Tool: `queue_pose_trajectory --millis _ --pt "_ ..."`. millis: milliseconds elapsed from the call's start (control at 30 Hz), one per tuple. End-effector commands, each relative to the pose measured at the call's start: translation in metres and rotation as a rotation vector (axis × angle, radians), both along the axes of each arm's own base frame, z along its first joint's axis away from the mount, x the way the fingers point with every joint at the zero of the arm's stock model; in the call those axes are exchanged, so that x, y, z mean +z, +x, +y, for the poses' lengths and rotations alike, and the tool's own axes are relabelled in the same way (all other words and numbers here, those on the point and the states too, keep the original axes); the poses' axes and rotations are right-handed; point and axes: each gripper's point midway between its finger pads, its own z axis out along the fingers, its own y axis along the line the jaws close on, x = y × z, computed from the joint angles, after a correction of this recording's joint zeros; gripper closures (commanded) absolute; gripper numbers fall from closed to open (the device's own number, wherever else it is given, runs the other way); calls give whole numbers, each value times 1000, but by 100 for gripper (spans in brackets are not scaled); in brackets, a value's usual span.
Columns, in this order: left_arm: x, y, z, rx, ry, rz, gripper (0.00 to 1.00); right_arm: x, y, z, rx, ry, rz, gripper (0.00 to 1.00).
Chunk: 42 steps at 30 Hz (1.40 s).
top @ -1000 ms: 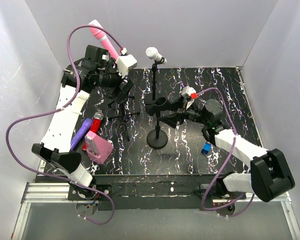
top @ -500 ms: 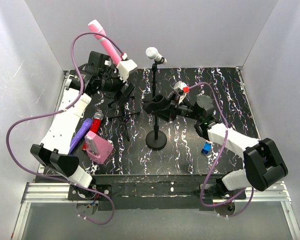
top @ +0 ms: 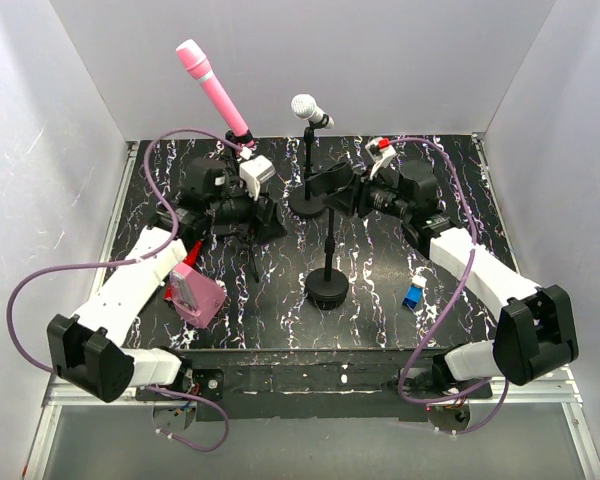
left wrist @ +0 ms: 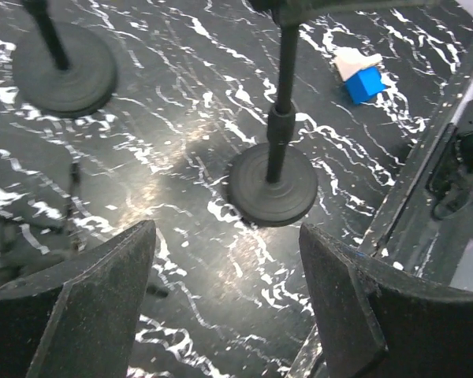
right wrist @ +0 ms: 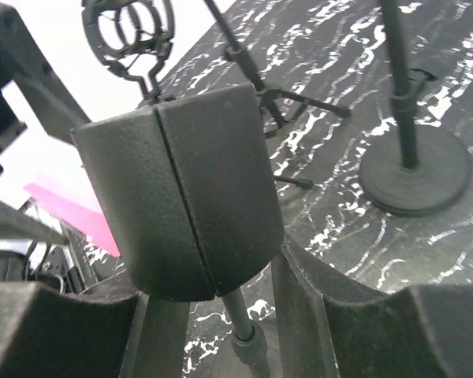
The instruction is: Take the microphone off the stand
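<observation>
**Right tool clamped at the head of the near stand; left tool open and empty**

Right gripper (right wrist: 213,276): jaws closed on a black cylinder (right wrist: 185,185) that sits on top of the pole of the near stand (top: 327,290). Both fingers press against its sides in the wrist view. The cylinder has a seam down its length. Whether it is a microphone body or the stand's own holder cannot be told. In the overhead view this grip is at upper centre, above the stand's round base, which is tipped.

Left gripper (left wrist: 225,236): jaws apart, nothing between them. It hangs at centre left of the overhead view, beside the tripod stand (top: 254,250), and its camera looks down on the marbled tabletop, with two stand bases and the blue block in view.

Microphones in view:
- The pink microphone (top: 212,88) is at upper left, raised and tilted, head uppermost. Its lower end meets a fitting just above the left wrist. What carries it is not clear.
- The white-headed microphone (top: 305,105) is at top centre, seated on the thin pole of the far stand (top: 302,206), untouched by either tool.

Other items: a pink case (top: 195,295) lies at lower left, and a blue block (top: 413,297) lies at lower right, well apart from both stands.
</observation>
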Motion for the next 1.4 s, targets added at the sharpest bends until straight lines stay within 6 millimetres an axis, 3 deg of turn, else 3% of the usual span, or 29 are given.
queue_pose_trajectory --millis 0,167,267,400,600,667,767,900,1100,1233,1367 --pt "10 2 -44 -52 -199 -21 28 -6 9 -24 -114 -51 86 99" --pt "-10 8 -70 -80 -178 -9 27 18 19 -28 -145 27 63 99" --pt "-25 12 -68 -82 -104 36 26 11 25 -35 -221 69 152 99" --pt "-39 4 -77 -112 -121 95 26 3 29 -39 -269 106 183 99" --pt "-64 3 -107 -98 -190 87 28 -6 44 -50 -370 88 187 99" --pt "-79 6 -116 -60 -174 88 29 -9 45 -51 -381 72 209 99" --pt "-86 29 -125 49 -184 78 29 -8 44 -50 -368 58 226 99" --pt "-88 38 -145 38 -215 66 31 -5 45 -49 -360 49 223 99" --pt "-101 42 -163 25 -204 71 48 -10 45 -48 -361 43 252 99" --pt "-101 33 -172 -28 -219 75 56 -18 45 -47 -362 41 280 99" --pt "-106 33 -173 -31 -153 34 99 -22 48 -54 -412 18 294 99"
